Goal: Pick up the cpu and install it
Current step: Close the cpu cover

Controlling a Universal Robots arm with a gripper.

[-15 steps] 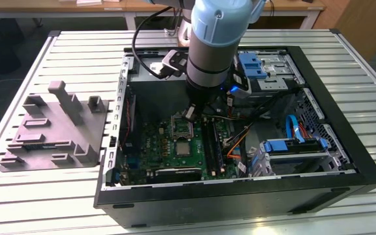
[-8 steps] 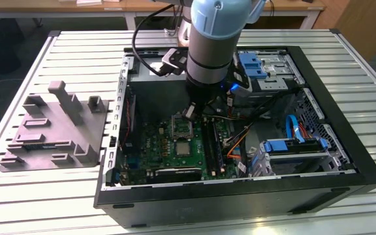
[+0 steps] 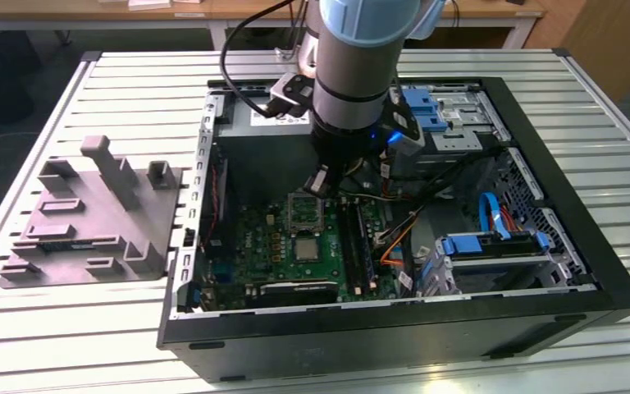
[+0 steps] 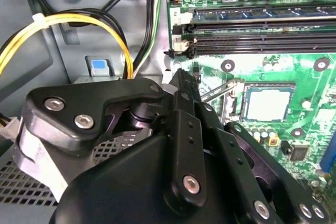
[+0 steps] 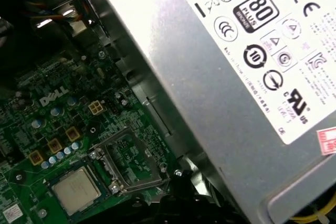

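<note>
Gripper [image 3: 326,187], shut and empty, hovers inside the computer case [image 3: 577,238] above the cpu [image 5: 76,190], which sits in its socket with the retention frame [image 5: 128,163] raised.

Arm [image 3: 350,74] reaching steeply down, end effector [image 3: 326,182] low.

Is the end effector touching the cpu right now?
Apart. In the second wrist view the cpu lies in its socket, green board showing between it and the end effector.
</note>
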